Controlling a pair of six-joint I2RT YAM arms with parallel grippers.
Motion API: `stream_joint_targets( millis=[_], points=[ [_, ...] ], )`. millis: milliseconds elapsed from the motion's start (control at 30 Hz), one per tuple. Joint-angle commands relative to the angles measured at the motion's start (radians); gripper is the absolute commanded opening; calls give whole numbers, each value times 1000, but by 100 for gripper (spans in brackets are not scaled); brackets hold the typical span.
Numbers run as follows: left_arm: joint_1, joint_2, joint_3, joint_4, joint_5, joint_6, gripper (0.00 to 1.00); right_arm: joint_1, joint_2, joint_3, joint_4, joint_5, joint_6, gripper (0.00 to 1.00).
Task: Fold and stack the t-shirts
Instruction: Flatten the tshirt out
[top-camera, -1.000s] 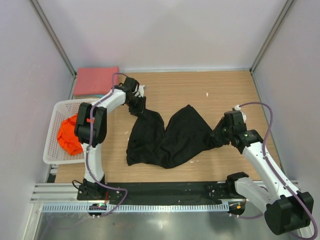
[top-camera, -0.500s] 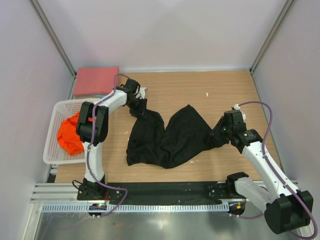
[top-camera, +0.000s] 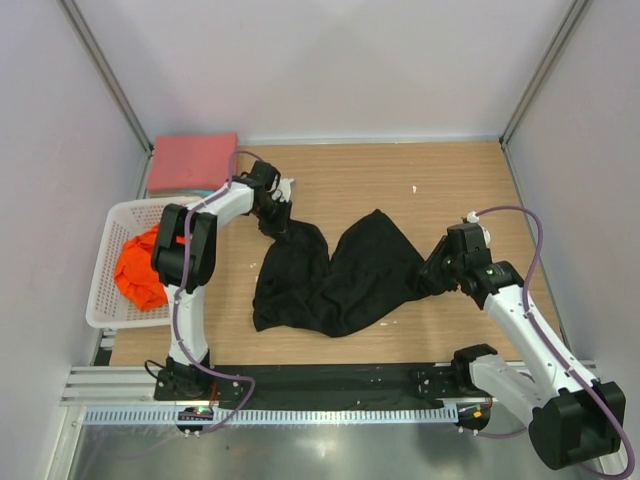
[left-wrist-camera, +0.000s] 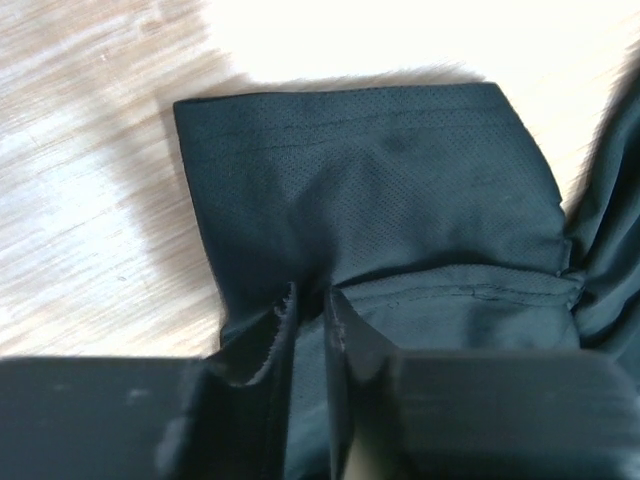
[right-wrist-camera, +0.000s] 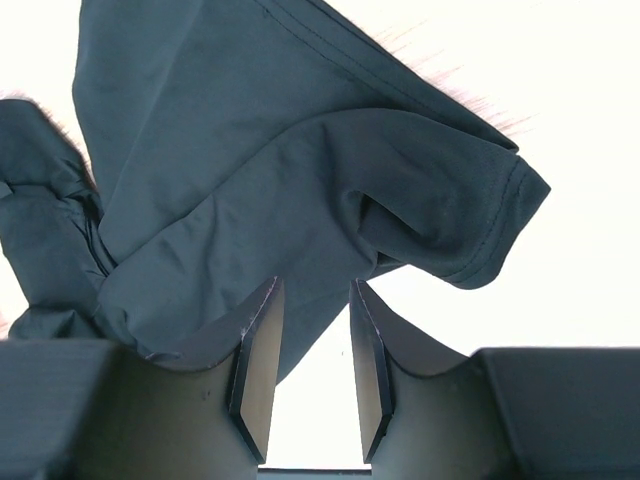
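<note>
The left gripper (left-wrist-camera: 310, 300) is seen closed down to a thin slit on the black t-shirt (top-camera: 330, 280), a fold of cloth being pinched between its two fingertips at the base of a sleeve (left-wrist-camera: 380, 200). That sleeve is spread flat on the table (top-camera: 400, 180) straight ahead of the tips, its hemmed edge lying farthest from them; the rest of the shirt is bunched off to the gripper's right. The right gripper (right-wrist-camera: 314, 290) is held partly open at the opposite end of the same shirt. Cloth is draped against one finger and reaches a little way into the gap, while bare table is visible through the rest of the gap, so no firm grip is shown there. A hemmed, rounded end of the shirt is lying just ahead of the right gripper's tips and slightly to one side. Between the two grippers the black shirt is stretched across the table in loose, crumpled folds. A folded pinkish-red t-shirt (top-camera: 192, 162) is set near the left gripper, beyond and outward of it. Further outward and nearer the arm's base, a white basket (top-camera: 105, 300) is placed with the orange t-shirt (top-camera: 138, 270) heaped inside it.
</note>
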Motion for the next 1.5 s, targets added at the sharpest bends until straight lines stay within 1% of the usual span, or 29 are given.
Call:
stream_joint_targets(
  millis=[0, 33, 67, 100, 233, 333, 367, 400, 433, 633, 667, 700, 733, 800, 833, 1100, 1267, 1467],
  points=[
    [-6, -60, -12, 9, 23, 8, 13, -2, -18, -4, 27, 7, 8, 38],
    [-7, -67, -12, 7, 35, 2, 4, -2, -16, -4, 24, 16, 12, 38],
    [-7, -77, -11, 4, 37, -12, 1, -2, -10, -2, 22, 22, 23, 38],
    [-7, -86, -5, 2, 40, -21, 0, -2, -5, 1, 19, 29, 29, 38],
    [-7, -180, 2, 2, 48, -73, 0, -2, 34, 39, -4, 86, 55, 38],
    [-7, -211, 14, -33, 26, -90, 13, -4, 70, 73, -4, 91, 60, 38],
    [-7, -221, 17, -39, 38, -89, 11, -2, 79, 79, -6, 85, 61, 38],
    [-7, -226, 14, -42, 40, -89, 3, -2, 81, 87, -6, 83, 64, 38],
    [-8, -231, 9, -42, 43, -89, 0, -4, 79, 91, -9, 83, 67, 38],
    [-7, -291, -55, -11, 43, -103, 0, -2, 55, 100, -15, 92, 103, 38],
    [-7, -289, -57, -11, 34, -98, 1, -2, 53, 103, -19, 85, 106, 39],
    [-7, -277, -61, -7, 11, -90, 7, -2, 53, 102, -21, 76, 110, 39],
    [-7, -269, -63, 5, -3, -75, 21, -2, 48, 96, -19, 71, 112, 39],
    [-5, -225, -51, 6, -14, -57, 26, -2, 39, 87, -13, 63, 118, 38],
    [-5, -206, -44, -1, 5, -43, 30, -4, 32, 76, -7, 57, 120, 38],
    [-5, -104, -8, 25, -8, -3, 37, -2, 18, 62, 13, 39, 103, 39],
    [-5, -70, 8, 22, -11, 8, 36, -2, 31, 65, 19, 30, 93, 39],
    [-5, -33, 5, 32, 19, 39, 37, -1, 31, 54, 30, 22, 93, 39]
  ],
)
